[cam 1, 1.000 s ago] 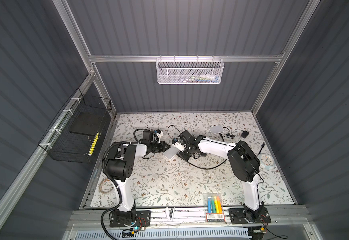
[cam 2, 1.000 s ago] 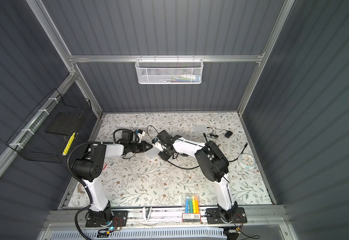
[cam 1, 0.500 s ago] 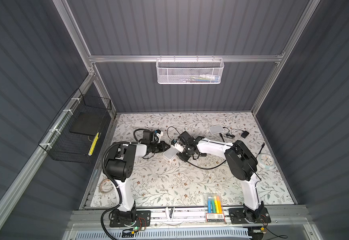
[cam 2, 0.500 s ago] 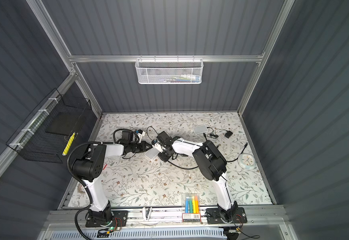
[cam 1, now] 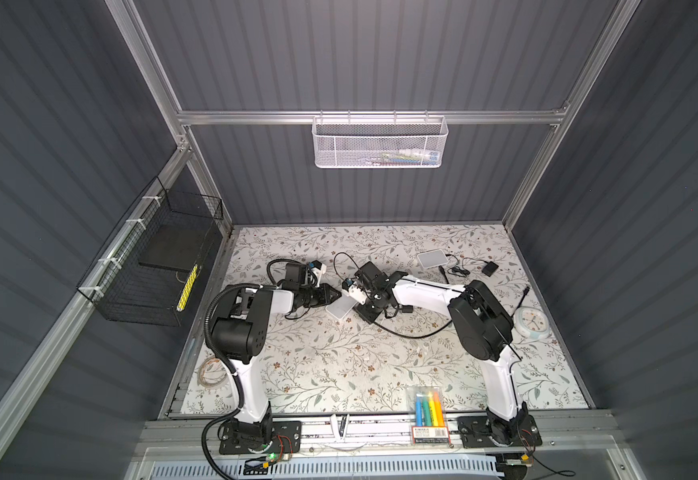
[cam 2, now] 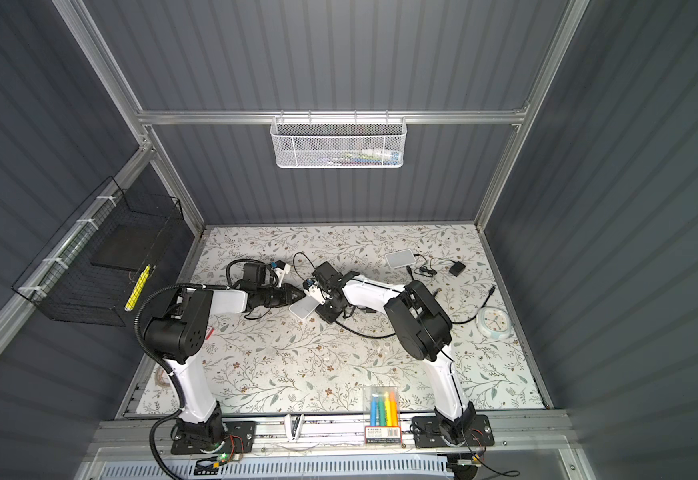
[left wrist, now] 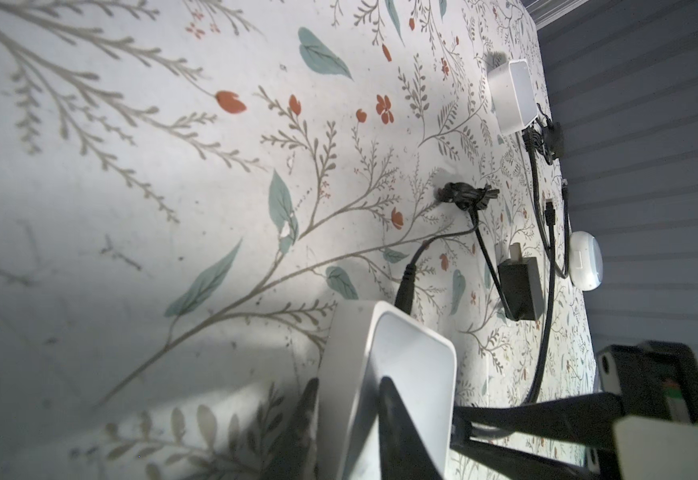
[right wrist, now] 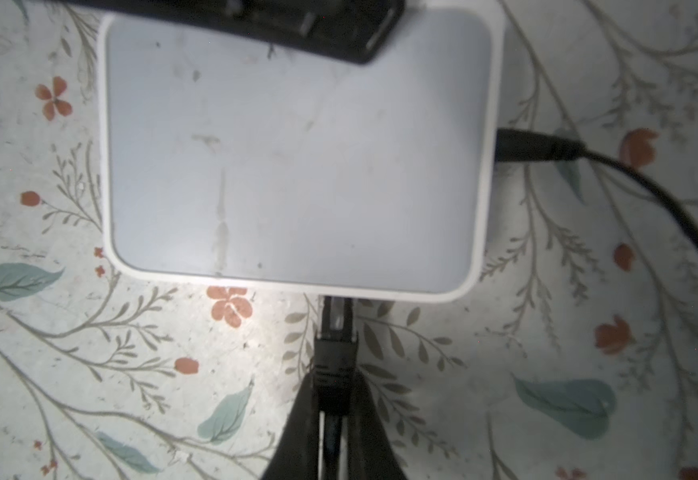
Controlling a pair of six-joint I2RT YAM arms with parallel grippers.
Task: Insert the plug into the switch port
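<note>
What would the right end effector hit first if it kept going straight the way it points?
The switch. The plug pinched in the right end effector points at the switch's side and its tip seems to touch it, so the plug would meet it first.

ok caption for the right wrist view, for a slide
Right tool holds the plug at the edge of the switch.

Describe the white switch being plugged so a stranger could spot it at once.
On the floral table, look at the middle where both arms meet: the white switch lies between the left gripper and the right gripper. Unlike the other white box farther back, it has fingers on it and a held plug at its edge.
</note>
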